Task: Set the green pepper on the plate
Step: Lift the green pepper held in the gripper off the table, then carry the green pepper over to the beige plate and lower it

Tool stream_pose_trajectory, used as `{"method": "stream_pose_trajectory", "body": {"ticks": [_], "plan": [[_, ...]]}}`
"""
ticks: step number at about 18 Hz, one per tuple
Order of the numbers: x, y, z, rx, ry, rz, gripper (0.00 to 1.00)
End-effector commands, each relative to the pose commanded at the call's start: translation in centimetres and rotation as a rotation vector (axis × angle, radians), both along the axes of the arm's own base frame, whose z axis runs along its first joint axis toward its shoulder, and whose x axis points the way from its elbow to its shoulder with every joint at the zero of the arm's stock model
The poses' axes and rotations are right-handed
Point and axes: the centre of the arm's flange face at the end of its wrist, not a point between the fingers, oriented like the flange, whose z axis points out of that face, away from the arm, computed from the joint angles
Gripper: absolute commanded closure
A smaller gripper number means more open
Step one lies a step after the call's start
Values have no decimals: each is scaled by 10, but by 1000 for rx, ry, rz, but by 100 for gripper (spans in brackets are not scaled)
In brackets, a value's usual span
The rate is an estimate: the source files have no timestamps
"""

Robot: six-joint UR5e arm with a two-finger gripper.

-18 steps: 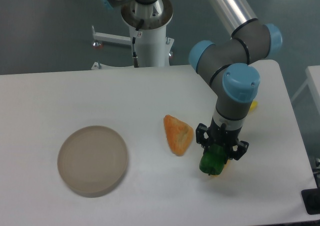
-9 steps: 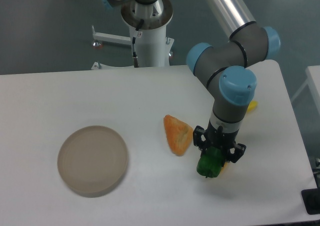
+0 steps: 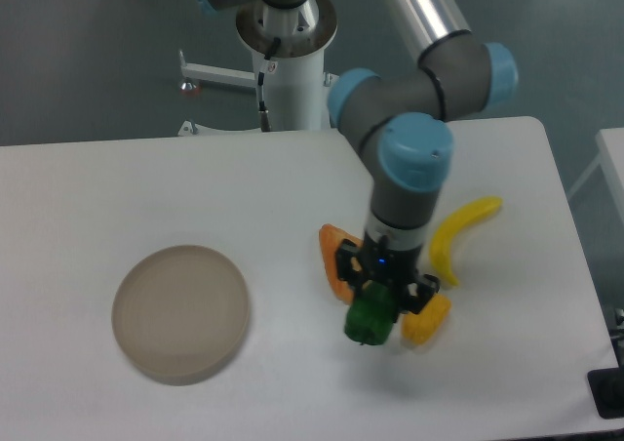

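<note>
My gripper [image 3: 371,309] is shut on the green pepper [image 3: 370,319], a small glossy dark green lobed pepper, and holds it well above the table right of centre. The plate [image 3: 180,311], a round beige-grey dish with a low rim, lies at the left front and has nothing on it. The pepper is well to the right of the plate.
An orange wedge-shaped piece [image 3: 334,254] lies partly behind the gripper. A yellow-orange pepper [image 3: 427,320] sits just right of the green pepper. A yellow banana [image 3: 456,237] lies further right. The arm's base column [image 3: 289,60] stands at the back.
The arm has carried the green pepper to the left, toward the plate. This uncovered the yellow-orange pepper and the banana.
</note>
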Motion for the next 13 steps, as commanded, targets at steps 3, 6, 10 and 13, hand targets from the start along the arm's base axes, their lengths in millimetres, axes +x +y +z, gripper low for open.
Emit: {"method": "stream_pose_trajectory", "body": {"ticks": [3, 6, 10, 13], "plan": [[38, 2, -3, -17, -22, 80, 66], [82, 11, 2, -28, -13, 112, 66], [123, 18, -4, -38, -41, 179, 66], [157, 22, -16, -62, -47, 185, 65]]}}
